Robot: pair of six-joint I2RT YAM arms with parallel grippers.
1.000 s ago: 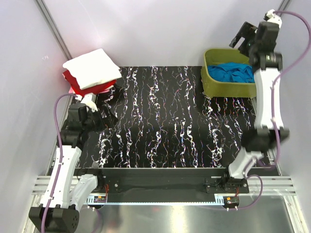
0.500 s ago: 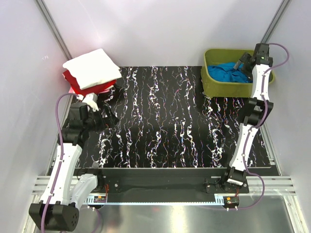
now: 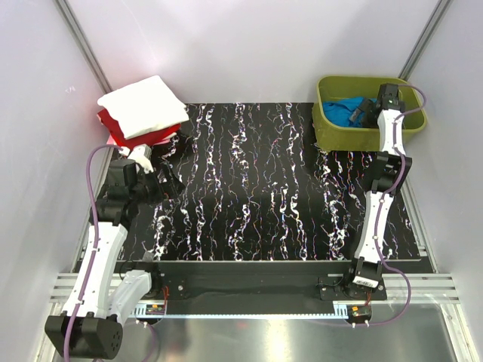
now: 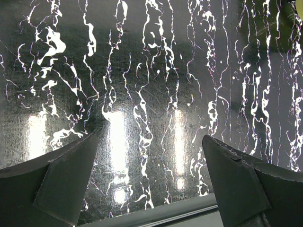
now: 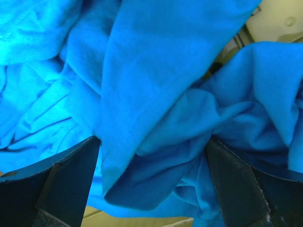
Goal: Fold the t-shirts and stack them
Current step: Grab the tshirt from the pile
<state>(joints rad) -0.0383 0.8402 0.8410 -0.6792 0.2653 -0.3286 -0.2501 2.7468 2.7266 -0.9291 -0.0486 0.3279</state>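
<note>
The turquoise-blue t-shirt (image 3: 343, 111) is a crumpled heap of deep folds with no readable long axis. It lies low in the olive-green basket (image 3: 349, 140) at the far right corner of the marbled mat (image 3: 256, 188). The right gripper (image 3: 367, 108) is down inside the basket, its jaws spread wide with bunched cloth between them. At the mat's far left corner, the white t-shirt (image 3: 143, 105) lies folded on the red t-shirt (image 3: 139, 138), its long axis slanting away rightward. The left gripper (image 3: 167, 177) hangs over the mat's left side, jaws wide and empty.
</note>
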